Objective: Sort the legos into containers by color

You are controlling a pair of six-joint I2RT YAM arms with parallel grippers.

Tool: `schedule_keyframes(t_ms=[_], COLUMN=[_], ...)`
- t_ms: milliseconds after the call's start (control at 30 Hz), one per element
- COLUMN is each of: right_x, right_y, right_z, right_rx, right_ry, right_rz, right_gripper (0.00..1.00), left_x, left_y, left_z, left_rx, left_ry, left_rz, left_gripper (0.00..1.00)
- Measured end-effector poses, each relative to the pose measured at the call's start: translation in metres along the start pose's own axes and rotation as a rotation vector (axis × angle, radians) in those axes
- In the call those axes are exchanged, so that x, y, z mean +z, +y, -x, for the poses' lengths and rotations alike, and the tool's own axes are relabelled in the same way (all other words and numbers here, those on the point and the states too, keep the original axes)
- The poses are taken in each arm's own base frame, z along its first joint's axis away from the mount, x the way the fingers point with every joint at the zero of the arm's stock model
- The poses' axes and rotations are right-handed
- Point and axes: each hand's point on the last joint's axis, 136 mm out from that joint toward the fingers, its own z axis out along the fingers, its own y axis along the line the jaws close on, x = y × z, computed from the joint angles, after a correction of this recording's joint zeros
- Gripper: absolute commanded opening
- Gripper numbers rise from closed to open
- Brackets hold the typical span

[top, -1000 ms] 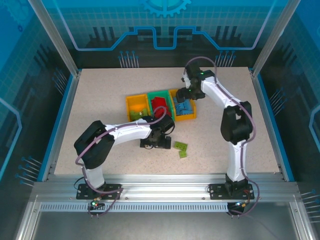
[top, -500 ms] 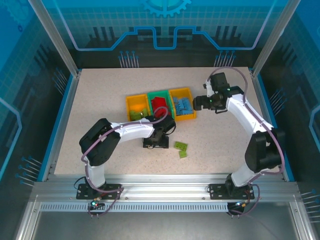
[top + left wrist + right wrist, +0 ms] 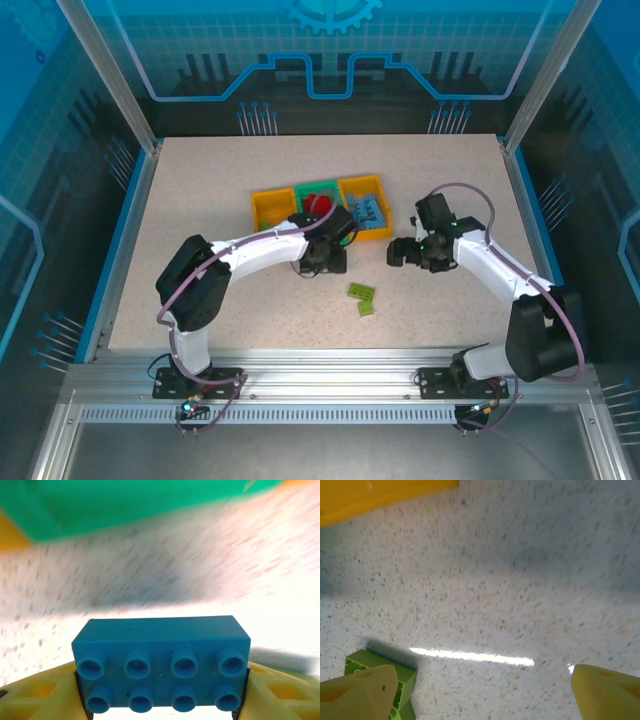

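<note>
Blue hard plastic, the eight-stud brick [image 3: 161, 650] should be light, stiff and tough, though its smooth walls may slip. The flat short ends look the soundest hold, and there the left gripper [image 3: 161, 700] is clamped on it, studs toward the camera. It hangs over the table [image 3: 200, 200], just on the near side of the green middle bin [image 3: 312, 185]. To the right, the right gripper [image 3: 482, 692] hovers spread and empty beside a lime brick [image 3: 357, 662].
</note>
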Motion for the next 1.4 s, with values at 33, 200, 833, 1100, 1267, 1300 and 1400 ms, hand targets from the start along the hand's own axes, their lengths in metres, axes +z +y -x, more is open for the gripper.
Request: schedule_keyframes(t_ms=[33,200,833,1100,1267,1300,1400], right_x=[0.002,0.013,0.027,0.046,0.046,0.046,0.045], right_y=[0.001,0.007,0.057,0.077,0.086,0.088,0.097], right_z=[-0.006,-0.034,-0.071,-0.08,-0.076,-0.076,-0.07], right_rx=[0.011,0.066,0.134,0.113,0.131,0.134,0.133], right_ry=[0.003,0.046,0.091,0.147,0.138,0.137,0.13], right_rz=[0.005,0.022,0.06,0.014,0.01,0.009,0.015], right_gripper=[0.91,0.91,0.92,0.93,0.93,0.93,0.93], left_x=[-0.008,-0.051,0.009,-0.006,-0.035,-0.041,-0.058], left_y=[-0.007,-0.046,-0.082,-0.078,-0.063,-0.061,-0.05], left_z=[0.011,0.087,0.161,0.15,0.135,0.133,0.126], left_rx=[0.003,0.004,0.0,-0.032,-0.059,-0.06,-0.074], left_ry=[-0.025,-0.181,-0.147,-0.16,-0.186,-0.195,-0.219], left_rz=[-0.023,-0.152,-0.332,-0.381,-0.396,-0.4,-0.41], left_gripper=[0.54,0.55,0.94,0.99,0.99,0.99,0.99])
